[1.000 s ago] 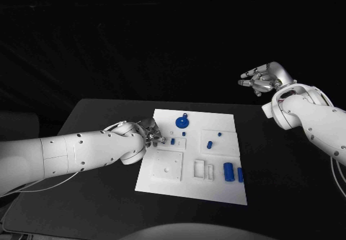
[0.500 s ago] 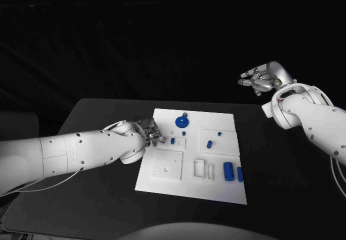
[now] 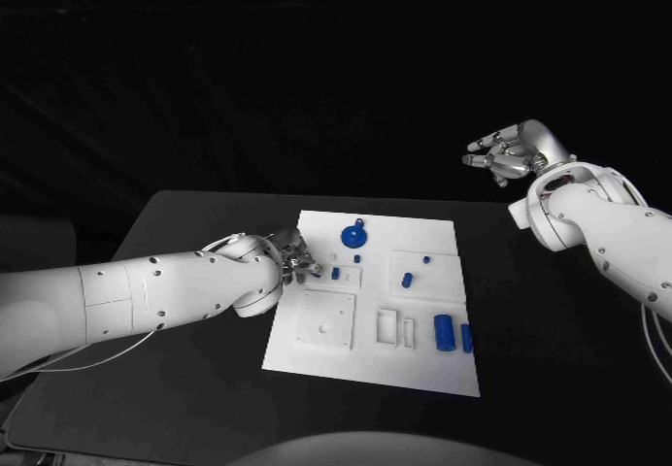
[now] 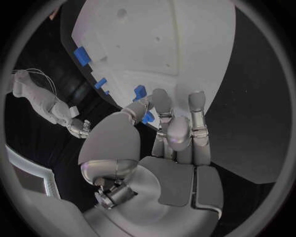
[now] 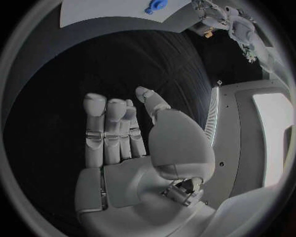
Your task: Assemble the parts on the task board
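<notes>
The white task board lies in the middle of the black table. On it are a round blue disc, several small blue parts such as a peg, and two blue cylinders. My left hand is low over the board's left edge, and its thumb and a finger pinch a small blue part. More of the board spreads beyond the fingers in the left wrist view. My right hand hangs high beyond the table's back right corner, with its fingers curled and nothing in them.
White recesses, a square plate and two narrow slots, are set in the board's near half. Bare black table surrounds the board. A corner of the board with the blue disc shows in the right wrist view.
</notes>
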You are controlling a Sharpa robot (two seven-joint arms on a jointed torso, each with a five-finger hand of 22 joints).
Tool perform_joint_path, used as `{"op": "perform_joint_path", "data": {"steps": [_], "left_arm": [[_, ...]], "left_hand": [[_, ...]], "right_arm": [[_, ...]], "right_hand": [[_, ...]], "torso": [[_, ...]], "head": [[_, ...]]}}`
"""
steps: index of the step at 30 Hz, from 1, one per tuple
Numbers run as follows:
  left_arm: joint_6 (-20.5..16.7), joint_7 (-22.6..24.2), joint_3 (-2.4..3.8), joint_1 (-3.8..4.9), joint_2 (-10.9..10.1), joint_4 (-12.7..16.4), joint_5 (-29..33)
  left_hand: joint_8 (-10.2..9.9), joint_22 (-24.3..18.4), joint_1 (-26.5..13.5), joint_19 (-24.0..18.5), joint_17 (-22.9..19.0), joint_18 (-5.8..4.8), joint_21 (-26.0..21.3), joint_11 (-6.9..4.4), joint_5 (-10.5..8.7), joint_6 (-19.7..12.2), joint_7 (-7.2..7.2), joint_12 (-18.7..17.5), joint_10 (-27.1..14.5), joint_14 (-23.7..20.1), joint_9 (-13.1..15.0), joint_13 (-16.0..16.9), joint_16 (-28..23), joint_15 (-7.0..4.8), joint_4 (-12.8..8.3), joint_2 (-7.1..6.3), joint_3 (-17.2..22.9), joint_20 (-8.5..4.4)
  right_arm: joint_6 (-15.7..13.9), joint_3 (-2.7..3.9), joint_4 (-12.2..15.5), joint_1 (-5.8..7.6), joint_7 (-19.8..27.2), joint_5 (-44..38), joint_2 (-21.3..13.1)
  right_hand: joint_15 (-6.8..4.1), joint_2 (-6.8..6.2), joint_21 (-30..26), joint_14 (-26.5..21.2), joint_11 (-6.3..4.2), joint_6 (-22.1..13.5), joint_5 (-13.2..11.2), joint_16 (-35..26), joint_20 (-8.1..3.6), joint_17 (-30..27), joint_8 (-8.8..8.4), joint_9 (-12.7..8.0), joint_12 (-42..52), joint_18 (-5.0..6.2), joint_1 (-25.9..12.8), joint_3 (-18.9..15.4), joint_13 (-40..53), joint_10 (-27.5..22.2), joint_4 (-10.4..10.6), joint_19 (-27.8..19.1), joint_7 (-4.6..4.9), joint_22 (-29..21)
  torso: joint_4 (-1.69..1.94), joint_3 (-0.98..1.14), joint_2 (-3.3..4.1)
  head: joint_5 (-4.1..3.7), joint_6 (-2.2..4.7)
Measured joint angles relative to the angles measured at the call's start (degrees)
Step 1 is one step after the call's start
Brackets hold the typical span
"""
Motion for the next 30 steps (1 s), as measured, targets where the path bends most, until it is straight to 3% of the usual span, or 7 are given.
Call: {"op": "perform_joint_path", "data": {"steps": [30], "left_arm": [[0.43,0.06,0.03,0.02,0.02,-0.13,-0.2]], "left_hand": [[0.22,0.03,-0.87,-0.2,1.19,0.0,0.78,0.0,0.1,0.02,-0.01,1.04,0.0,0.41,0.44,0.78,1.27,-0.01,-1.17,0.16,0.22,0.61]], "right_arm": [[0.21,0.0,-0.18,-0.17,-0.03,0.01,0.03]], "right_hand": [[0.0,0.0,0.0,0.0,0.0,0.0,1.07,0.0,0.0,0.06,0.0,0.0,0.0,0.0,0.0,0.48,-0.06,0.0,-0.16,0.0,0.0,0.0]], "torso": [[0.04,-0.03,-0.01]], "head": [[0.02,-0.2]]}}
